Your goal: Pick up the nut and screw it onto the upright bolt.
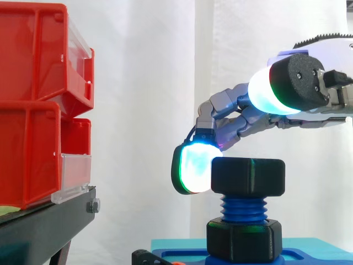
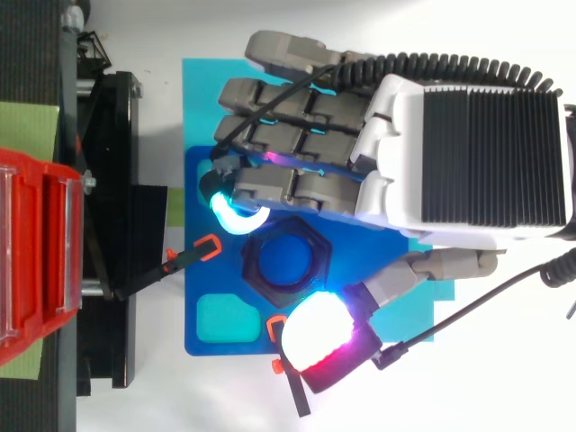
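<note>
Fingers (image 1: 193,168) round blk nut (image 1: 248,176) atop blue bolt (image 1: 244,208)

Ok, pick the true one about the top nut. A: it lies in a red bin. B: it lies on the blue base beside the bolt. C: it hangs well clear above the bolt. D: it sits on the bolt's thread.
D: the side view shows the top nut seated on the blue thread of the bolt, above a lower nut at its foot.
</note>
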`<state>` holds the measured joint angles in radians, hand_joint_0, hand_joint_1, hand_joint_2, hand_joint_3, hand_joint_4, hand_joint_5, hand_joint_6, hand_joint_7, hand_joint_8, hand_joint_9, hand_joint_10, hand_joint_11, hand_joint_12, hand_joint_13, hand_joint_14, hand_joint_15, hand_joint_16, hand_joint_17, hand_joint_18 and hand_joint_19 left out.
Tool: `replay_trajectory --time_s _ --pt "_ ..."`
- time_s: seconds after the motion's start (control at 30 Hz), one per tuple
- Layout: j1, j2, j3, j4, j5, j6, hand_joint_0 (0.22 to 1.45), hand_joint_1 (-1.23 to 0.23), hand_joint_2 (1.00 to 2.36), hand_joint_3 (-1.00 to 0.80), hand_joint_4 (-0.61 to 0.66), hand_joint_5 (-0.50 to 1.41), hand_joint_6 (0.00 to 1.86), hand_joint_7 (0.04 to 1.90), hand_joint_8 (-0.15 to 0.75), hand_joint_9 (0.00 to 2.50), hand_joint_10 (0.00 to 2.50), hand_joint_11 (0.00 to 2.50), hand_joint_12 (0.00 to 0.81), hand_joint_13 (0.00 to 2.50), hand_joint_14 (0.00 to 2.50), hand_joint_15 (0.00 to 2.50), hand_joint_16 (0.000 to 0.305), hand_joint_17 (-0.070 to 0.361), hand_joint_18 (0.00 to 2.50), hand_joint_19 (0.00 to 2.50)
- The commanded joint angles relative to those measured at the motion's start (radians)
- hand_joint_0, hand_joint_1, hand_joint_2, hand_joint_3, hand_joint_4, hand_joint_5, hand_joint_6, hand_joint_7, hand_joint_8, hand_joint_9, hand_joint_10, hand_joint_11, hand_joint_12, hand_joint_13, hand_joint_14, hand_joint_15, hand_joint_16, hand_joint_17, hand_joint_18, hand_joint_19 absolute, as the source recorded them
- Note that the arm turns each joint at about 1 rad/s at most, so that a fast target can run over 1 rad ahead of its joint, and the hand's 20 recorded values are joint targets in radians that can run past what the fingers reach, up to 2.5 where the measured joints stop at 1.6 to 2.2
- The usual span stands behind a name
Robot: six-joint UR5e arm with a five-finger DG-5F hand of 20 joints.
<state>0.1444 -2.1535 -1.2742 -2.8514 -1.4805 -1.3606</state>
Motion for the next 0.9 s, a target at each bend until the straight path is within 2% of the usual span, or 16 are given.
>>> replay_trajectory --time_s 0.0,0.23,0.27,0.4,0.63,0.7,0.77,0.83,0.87 --pt "-0.008 0.001 -0.001 -0.002 -0.007 -0.002 0.48 -0.11 1.0 -0.5 0.29 0.0 0.51 1.14 0.288 0.72 0.0 0.0 0.24 0.39 0.0 0.0 0.03 0.067 0.24 0.0" --pt "-0.022 0.001 0.001 -0.002 -0.014 -0.006 0.48 -0.11 1.0 -0.5 0.26 0.04 0.51 1.21 0.276 0.9 0.0 0.0 0.232 0.49 0.0 0.0 0.028 0.062 0.28 0.0" --pt "-0.029 0.001 0.001 -0.002 -0.018 -0.006 0.48 -0.11 1.0 -0.5 0.26 0.04 0.51 1.21 0.275 0.91 0.0 0.0 0.231 0.49 0.0 0.0 0.028 0.062 0.29 0.0" --pt "-0.039 0.001 0.001 -0.008 -0.027 -0.006 0.49 -0.12 1.0 -0.5 0.18 0.06 0.5 1.27 0.226 1.08 0.0 0.0 0.219 0.6 0.0 0.0 0.025 0.056 0.35 0.0" --pt "-0.052 0.001 -0.001 -0.019 -0.05 -0.006 0.49 -0.14 1.0 -0.5 0.15 0.1 0.5 1.39 0.148 1.43 0.0 0.0 0.177 0.82 0.0 0.0 0.019 0.044 0.52 0.0" --pt "-0.055 0.001 0.001 -0.02 -0.053 -0.006 0.49 -0.13 1.0 -0.5 0.15 0.1 0.5 1.41 0.15 1.44 0.0 0.0 0.176 0.83 0.0 0.0 0.019 0.043 0.53 0.0" --pt "-0.059 0.001 -0.001 -0.02 -0.055 -0.006 0.48 -0.1 1.0 -0.5 0.16 0.08 0.5 1.38 0.201 1.37 0.0 0.0 0.191 0.8 0.0 0.0 0.021 0.047 0.5 0.0" --pt "-0.062 0.001 0.001 -0.02 -0.058 -0.006 0.47 -0.07 1.0 -0.5 0.26 -0.02 0.51 1.05 0.274 1.1 0.0 0.0 0.246 0.68 0.0 0.0 0.027 0.06 0.4 0.0" --pt "-0.063 0.001 0.001 -0.02 -0.06 -0.005 0.47 -0.07 1.0 -0.5 0.27 -0.03 0.51 1.0 0.283 1.08 0.0 0.0 0.261 0.67 0.0 0.0 0.028 0.063 0.39 0.0"
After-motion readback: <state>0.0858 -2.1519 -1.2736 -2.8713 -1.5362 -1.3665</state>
